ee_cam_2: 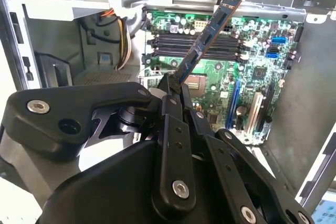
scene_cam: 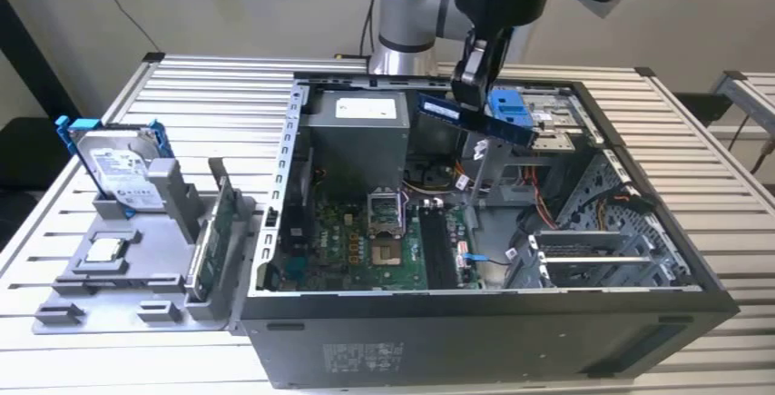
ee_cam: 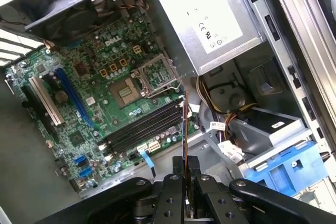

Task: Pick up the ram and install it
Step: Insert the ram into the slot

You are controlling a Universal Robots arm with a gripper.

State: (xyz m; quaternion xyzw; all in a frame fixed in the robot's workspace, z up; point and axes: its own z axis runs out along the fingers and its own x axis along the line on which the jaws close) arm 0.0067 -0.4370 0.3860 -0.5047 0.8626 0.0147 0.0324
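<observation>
Dark ram [scene_cam: 495, 124] is held tight by the gripper [scene_cam: 465, 88], upper middle of the exterior view (picked up, not yet slotted in).

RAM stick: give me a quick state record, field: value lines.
ram: dark stick, tilted, in the air over the open case
pincer: shut on the ram near its middle
memory slots: on the motherboard, look empty, ram apart from them
installed: not yet
elsewhere: hard drive in blue bracket, standing on a grey fixture at the exterior view's left
</observation>
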